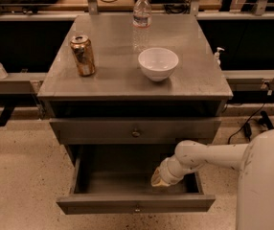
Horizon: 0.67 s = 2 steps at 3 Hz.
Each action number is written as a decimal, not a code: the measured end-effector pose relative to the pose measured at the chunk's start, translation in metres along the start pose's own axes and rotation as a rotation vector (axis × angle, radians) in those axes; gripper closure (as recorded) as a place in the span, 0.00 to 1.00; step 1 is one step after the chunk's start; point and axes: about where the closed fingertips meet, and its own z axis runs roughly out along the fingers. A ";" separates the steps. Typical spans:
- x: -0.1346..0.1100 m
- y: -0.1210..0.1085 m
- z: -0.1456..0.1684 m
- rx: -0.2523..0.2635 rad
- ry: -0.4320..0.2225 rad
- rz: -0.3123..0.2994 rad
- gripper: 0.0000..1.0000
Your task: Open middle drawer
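grey metal middle drawer (98, 203) sitting open | rigid, likely sliding easily; small round knob (137, 209) offering hold | end effector (158, 180) hanging inside drawer, cannot tell whether gripping

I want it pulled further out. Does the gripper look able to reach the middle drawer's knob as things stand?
Probably not directly: the gripper is down inside the middle drawer, behind the front panel that carries the knob.

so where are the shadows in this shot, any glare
Camera view: deep shadow inside the open middle drawer, shaded by the top drawer; the gripper sits dimly lit at its right side; only a soft sheen on the tabletop, no harsh glare.
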 end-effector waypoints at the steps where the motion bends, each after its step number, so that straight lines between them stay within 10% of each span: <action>1: 0.008 0.017 0.021 -0.075 -0.017 0.038 1.00; 2: 0.002 0.041 0.017 -0.149 -0.052 0.025 1.00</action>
